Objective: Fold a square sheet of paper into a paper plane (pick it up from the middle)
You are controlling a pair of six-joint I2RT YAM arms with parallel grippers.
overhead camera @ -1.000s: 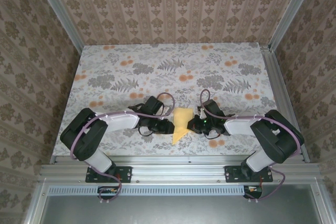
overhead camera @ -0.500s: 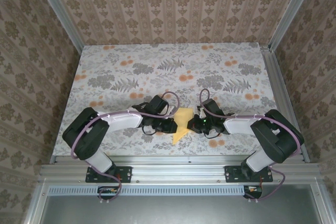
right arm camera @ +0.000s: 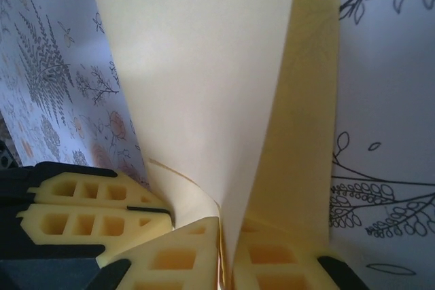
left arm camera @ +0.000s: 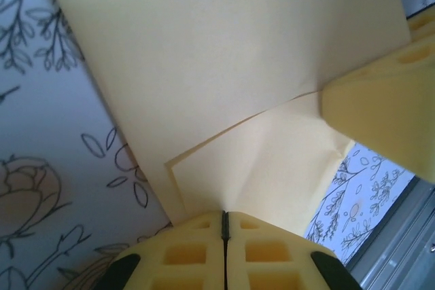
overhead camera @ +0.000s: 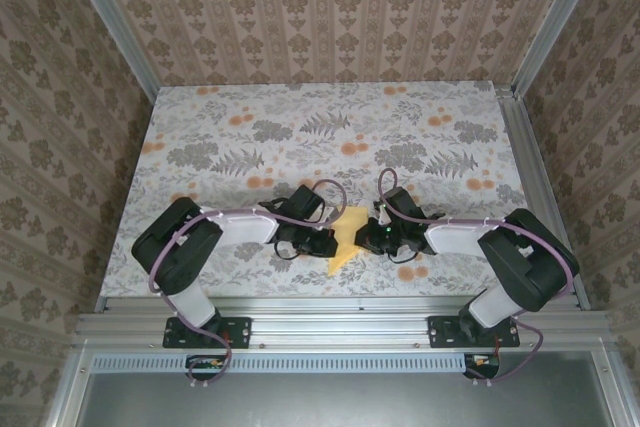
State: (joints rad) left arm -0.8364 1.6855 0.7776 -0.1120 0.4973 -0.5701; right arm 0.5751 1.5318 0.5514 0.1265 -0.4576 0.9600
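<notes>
Mid-fold, the part-folded pale-yellow paper (overhead camera: pixel 342 253) lies at lower centre of the overhead view, with the left gripper (overhead camera: pixel 320 241) and right gripper (overhead camera: pixel 370 237) at it from opposite sides (the left jaws closed on its edge, the right jaws starting to open), so the next move probably calls for pressing the crease flat without tearing.

The left arm (overhead camera: pixel 235 225) has swung in to the right, and its elbow now sits further along the counter's (overhead camera: pixel 250 127) near edge. The cable loop over its wrist has moved with it. The left tool (overhead camera: pixel 327 239) has slid over the left side of the paper (overhead camera: pixel 343 255), and its jaws, apart a second ago, have closed on that edge. From above the paper still shows, its broad upper part between the two grippers.
</notes>
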